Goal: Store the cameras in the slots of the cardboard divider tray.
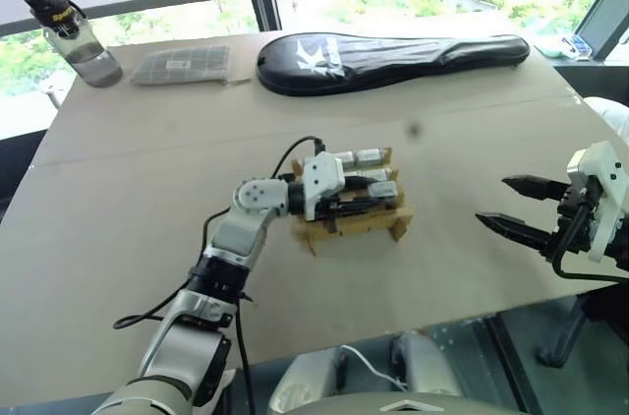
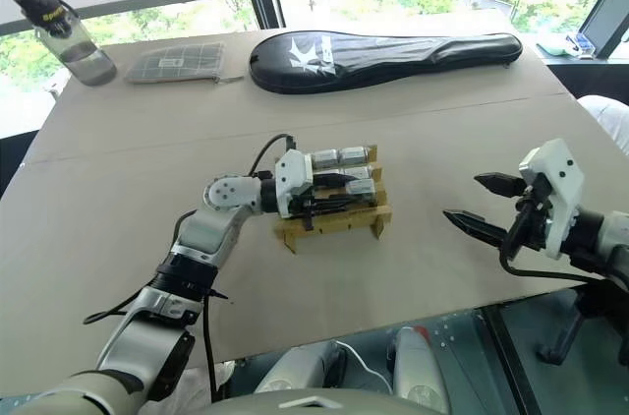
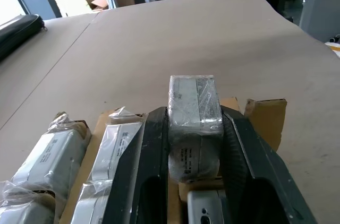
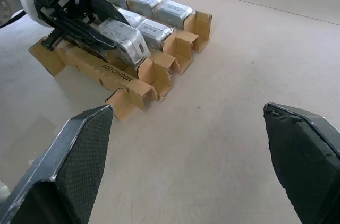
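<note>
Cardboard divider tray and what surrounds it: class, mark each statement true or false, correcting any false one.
1. The left end effector is shut on a wrapped camera at the cardboard divider tray. True.
2. The right end effector is shut on a camera. False: it is open and holds nothing.
3. The black racket case lies beyond the tray. True.
4. The water bottle lies tipped over. False: it stands upright.
5. The tray holds no cameras. False: several slots hold wrapped cameras.
</note>
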### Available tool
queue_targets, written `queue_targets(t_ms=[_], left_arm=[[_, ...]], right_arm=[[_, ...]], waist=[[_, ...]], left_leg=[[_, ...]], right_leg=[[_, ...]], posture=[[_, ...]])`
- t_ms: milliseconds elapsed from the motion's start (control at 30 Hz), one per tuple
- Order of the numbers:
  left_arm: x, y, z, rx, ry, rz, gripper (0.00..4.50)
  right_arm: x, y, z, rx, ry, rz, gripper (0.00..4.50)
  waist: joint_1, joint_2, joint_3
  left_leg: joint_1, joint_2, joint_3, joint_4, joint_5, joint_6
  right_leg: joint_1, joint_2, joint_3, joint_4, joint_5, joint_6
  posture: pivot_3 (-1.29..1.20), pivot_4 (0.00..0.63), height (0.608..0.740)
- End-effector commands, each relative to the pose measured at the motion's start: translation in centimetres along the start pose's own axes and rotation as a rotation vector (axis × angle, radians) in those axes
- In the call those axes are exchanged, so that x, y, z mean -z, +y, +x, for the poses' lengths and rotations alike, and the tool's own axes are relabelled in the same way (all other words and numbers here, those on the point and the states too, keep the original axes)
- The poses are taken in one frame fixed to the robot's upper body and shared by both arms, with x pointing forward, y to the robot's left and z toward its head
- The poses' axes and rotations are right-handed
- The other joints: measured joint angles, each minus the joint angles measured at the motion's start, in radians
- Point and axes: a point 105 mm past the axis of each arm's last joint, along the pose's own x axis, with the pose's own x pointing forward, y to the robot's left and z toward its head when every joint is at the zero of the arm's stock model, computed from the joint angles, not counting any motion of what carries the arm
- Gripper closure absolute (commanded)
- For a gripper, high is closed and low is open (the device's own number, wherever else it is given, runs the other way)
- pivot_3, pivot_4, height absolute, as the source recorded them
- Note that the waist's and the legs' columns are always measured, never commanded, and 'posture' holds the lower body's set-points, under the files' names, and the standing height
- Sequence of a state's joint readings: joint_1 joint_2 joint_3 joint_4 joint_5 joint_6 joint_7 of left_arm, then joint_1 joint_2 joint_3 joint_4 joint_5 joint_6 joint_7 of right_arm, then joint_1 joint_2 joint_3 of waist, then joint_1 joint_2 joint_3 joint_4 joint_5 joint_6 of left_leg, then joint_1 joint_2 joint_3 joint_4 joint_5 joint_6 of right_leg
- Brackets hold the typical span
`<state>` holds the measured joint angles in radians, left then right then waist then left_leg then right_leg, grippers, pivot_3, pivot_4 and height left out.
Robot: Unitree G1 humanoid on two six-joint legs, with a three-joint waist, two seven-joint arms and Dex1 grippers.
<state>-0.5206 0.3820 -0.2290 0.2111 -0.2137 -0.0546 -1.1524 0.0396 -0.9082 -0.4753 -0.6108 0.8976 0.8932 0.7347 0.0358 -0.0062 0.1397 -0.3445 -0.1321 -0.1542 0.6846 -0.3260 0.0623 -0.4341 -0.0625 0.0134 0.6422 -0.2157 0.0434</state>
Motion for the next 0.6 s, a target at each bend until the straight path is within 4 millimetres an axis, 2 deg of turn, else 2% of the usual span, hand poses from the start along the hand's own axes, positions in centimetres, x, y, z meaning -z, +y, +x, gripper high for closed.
queue_targets(t_ms=[33, 600], left_arm=[[0.7, -1.2, -0.5, 0.048, 0.031, -0.051, 3.76], [1.1, -1.4, -0.2, 0.039, 0.096, -0.09, 3.76]], right_arm=[[-1.1, 0.1, -0.7, 0.01, -0.026, -0.034, 0.0], [-0.4, 1.8, -1.8, -0.136, 0.025, -0.04, 0.0]], waist=[[0.0, 0.0, 0.0], [0.003, 0.0, 0.0]], left_leg=[[0.0, 0.0, 0.0, 0.0, 0.0, 0.0], [0.001, 0.0, 0.0, 0.0, 0.0, 0.0]], right_leg=[[0.0, 0.0, 0.0, 0.0, 0.0, 0.0], [0.001, 0.0, 0.0, 0.0, 0.0, 0.0]], posture=[[0.0, 0.15, 0.74], [0.0, 0.15, 0.74]])
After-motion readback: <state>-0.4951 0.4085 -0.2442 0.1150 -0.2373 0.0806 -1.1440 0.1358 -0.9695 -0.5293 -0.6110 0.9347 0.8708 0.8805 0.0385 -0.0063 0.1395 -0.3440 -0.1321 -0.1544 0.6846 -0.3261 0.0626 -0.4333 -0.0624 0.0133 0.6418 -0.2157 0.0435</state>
